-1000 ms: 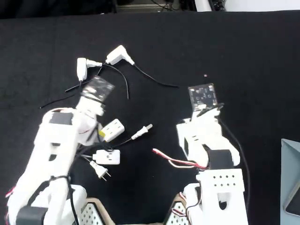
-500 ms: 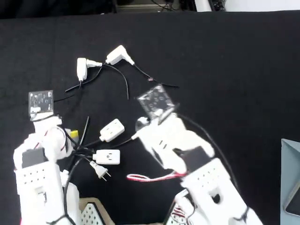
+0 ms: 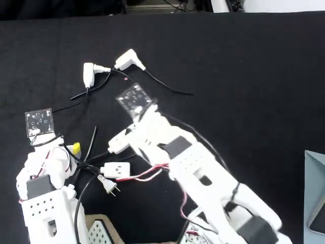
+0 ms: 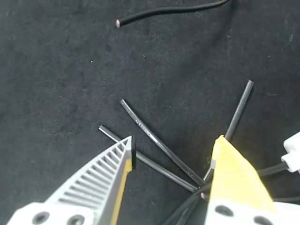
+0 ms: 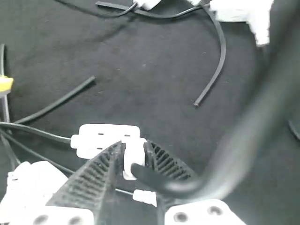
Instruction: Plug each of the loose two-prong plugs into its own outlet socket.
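We record: right gripper [image 5: 135, 149] pinching a two-prong plug [image 5: 132, 160] above the outlet socket [image 5: 105, 136]; left gripper [image 4: 174, 140], fingers spread, near that socket.

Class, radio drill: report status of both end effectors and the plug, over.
Left end effector open over loose cords. Right end effector shut on plug, plug above outlet socket, not yet seated. More cords lie beside it.

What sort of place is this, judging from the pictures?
Probably a robotics test bench: a table under black cloth, two white arms side by side, and loose two-prong plugs and outlet sockets with cut cords.
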Robot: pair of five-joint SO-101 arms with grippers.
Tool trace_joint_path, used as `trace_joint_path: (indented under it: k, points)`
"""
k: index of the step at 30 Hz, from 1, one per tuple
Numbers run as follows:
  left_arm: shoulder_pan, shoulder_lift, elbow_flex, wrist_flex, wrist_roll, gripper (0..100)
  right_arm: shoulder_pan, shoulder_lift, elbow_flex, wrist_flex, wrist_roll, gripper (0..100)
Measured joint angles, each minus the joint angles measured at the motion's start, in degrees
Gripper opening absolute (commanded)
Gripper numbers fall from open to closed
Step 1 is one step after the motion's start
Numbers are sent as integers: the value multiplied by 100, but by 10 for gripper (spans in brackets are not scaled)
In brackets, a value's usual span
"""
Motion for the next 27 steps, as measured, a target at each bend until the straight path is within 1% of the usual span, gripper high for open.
trace_joint_path:
  k: [3, 11, 27]
  points:
    - [-44, 0, 0, 0, 0, 274, -105, 431, -264, -26, 0, 12]
    - [-53, -35, 26, 0, 0, 274, -97, 1371, -378, -686, 0, 12]
    - [-53, -35, 26, 0, 0, 274, -97, 1486, -378, -730, 0, 11]
